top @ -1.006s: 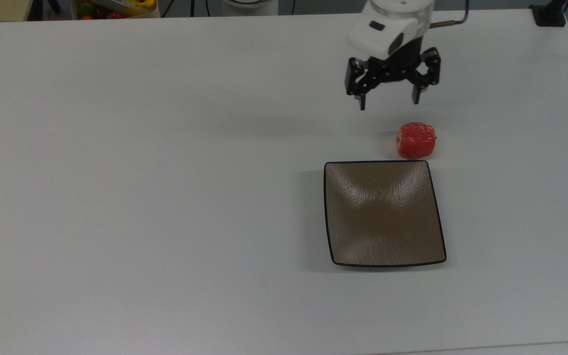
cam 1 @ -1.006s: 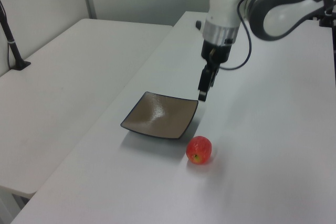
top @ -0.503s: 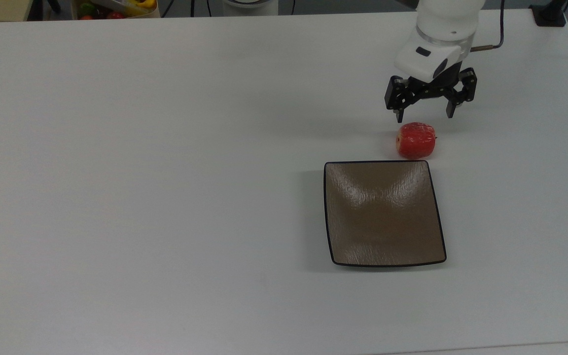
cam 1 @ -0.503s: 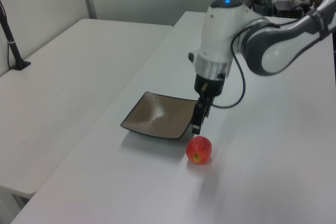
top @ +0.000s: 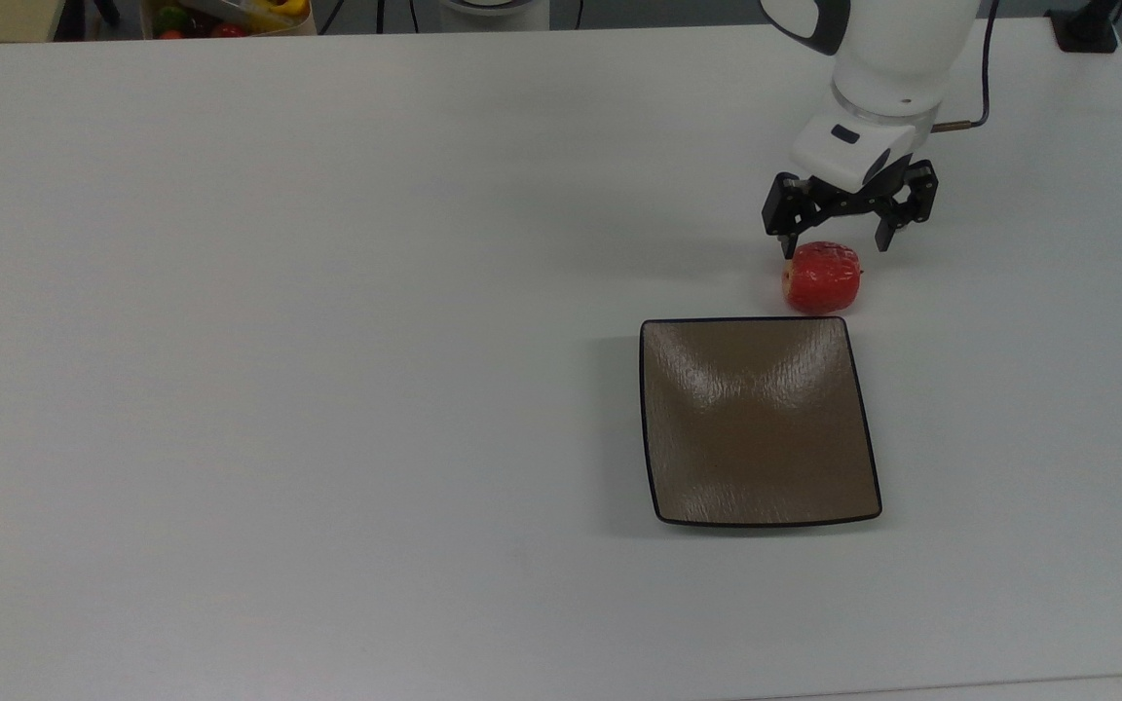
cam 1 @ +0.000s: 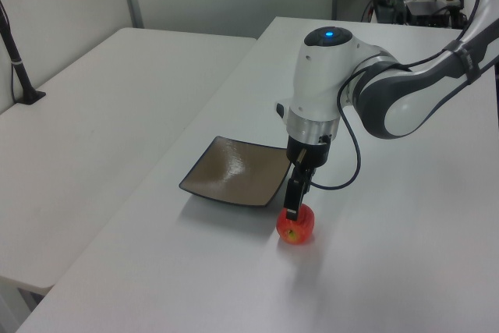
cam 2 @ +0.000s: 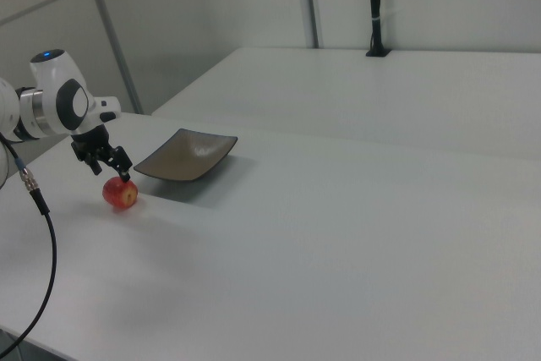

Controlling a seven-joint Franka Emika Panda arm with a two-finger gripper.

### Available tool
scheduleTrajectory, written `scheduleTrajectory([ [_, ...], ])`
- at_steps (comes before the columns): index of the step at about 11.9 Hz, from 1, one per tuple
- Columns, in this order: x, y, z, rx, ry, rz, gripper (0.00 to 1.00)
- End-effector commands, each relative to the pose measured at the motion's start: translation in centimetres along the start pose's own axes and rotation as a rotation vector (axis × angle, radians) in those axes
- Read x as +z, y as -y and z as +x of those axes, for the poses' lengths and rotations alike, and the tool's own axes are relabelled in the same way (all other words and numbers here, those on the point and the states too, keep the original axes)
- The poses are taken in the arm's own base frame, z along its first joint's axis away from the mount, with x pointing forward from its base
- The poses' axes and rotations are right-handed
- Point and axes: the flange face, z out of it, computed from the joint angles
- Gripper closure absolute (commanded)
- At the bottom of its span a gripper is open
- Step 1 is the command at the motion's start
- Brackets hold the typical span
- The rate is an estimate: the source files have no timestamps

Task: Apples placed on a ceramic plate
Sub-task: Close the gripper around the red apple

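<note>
Hung with jaws spread over the apple (top: 822, 277) at upper right, gripper (top: 836, 245) off-centre enough to risk nudging it away from plate (top: 756, 421).

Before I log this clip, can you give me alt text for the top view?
An open gripper hangs just over a red apple lying on a white table, its fingers spread wider than the fruit. An empty square brown plate sits right beside the apple, toward the top view's bottom edge.
</note>
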Motion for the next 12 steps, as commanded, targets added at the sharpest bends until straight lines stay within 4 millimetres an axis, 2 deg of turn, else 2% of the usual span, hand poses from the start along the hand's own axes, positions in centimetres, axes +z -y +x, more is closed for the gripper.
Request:
scheduleTrajectory([
  [1, 0.9, 1.9, 0.5, 0.014, -0.056, -0.006, 0.0],
  [12, 2.8, 1.7, 0.3, -0.002, -0.053, -0.039, 0.0],
])
